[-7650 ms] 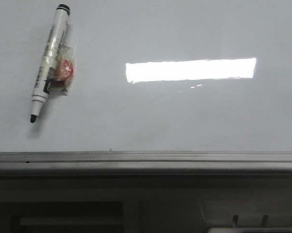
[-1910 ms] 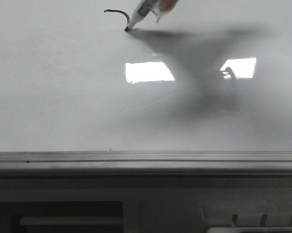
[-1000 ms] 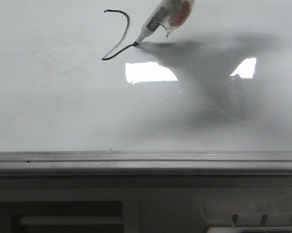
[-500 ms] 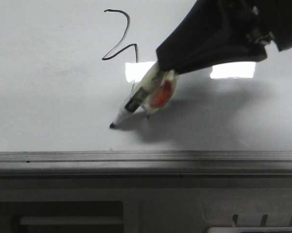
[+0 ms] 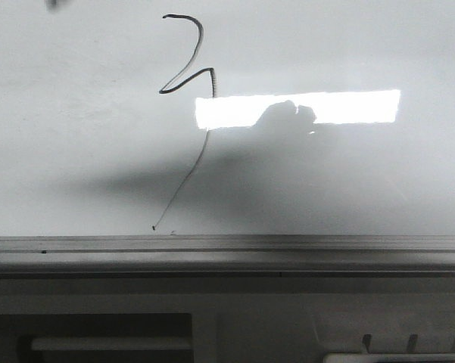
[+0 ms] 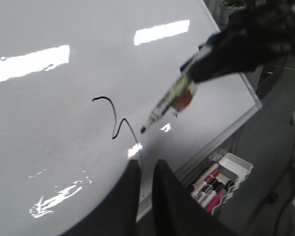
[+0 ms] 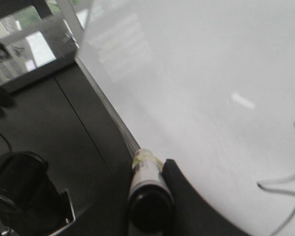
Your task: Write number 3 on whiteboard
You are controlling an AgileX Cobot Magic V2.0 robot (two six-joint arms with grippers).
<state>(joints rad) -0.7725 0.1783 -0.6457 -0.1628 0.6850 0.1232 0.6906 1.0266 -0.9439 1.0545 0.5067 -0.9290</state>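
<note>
The whiteboard (image 5: 76, 151) fills the front view. The number 3 (image 5: 186, 57) is a thin black zigzag with a long faint tail that runs down to near the frame. It also shows in the left wrist view (image 6: 114, 120) and the right wrist view (image 7: 284, 194). My right gripper (image 6: 203, 61) is shut on the marker pen (image 6: 173, 98), whose tip is well clear of the board. In the right wrist view the marker pen (image 7: 148, 191) sits between the fingers (image 7: 179, 191). My left gripper (image 6: 146, 169) is shut and empty above the board's near edge. Neither gripper shows in the front view.
The board's grey metal frame edge (image 5: 227, 246) runs along the near side. A bright rectangular light reflection (image 5: 341, 107) lies right of the 3. A white tray (image 6: 235, 164) with several spare markers hangs below the board's edge.
The right gripper and marker have left the front view. The 3's tail now runs down almost to the frame. Only a shadow lies on the board.
</note>
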